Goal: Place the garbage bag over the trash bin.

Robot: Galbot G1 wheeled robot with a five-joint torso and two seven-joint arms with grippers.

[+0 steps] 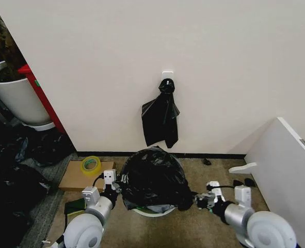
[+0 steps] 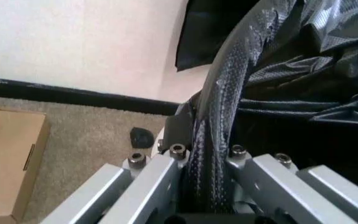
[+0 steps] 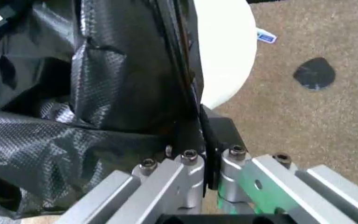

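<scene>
The garbage bag (image 1: 153, 178) sits draped over the trash bin (image 1: 152, 211) on the carpet, directly between the two claws. Black plastic covers most of the top, with the front rim and much of the off-white bin wall showing below the hem.

The left claw (image 1: 112, 187) is pressed to the left flank of the bag. The left wrist view shows why: a thick twisted fold of the bag (image 2: 219, 121) runs down between its jaws, which are clamped on it, so the film cannot slip back up.

The right claw (image 1: 200, 200) does the same on the opposite flank. In the right wrist view its jaws are pinched together on a thin edge of the bag (image 3: 195, 112), with the pale bin wall (image 3: 225, 51) just beyond that edge. Holding both sides at once keeps the mouth of the bag stretched across the rim, which a single grip would probably let sag.

My judgement is that the bag is partly on, and the hem is being drawn down the sides.

Beyond the claws, a knotted bunch of black bags (image 1: 161, 116) hangs from a wall hook. A roll of yellow tape (image 1: 91, 166) rests on a cardboard box (image 1: 77, 181) outside the left claw.
</scene>
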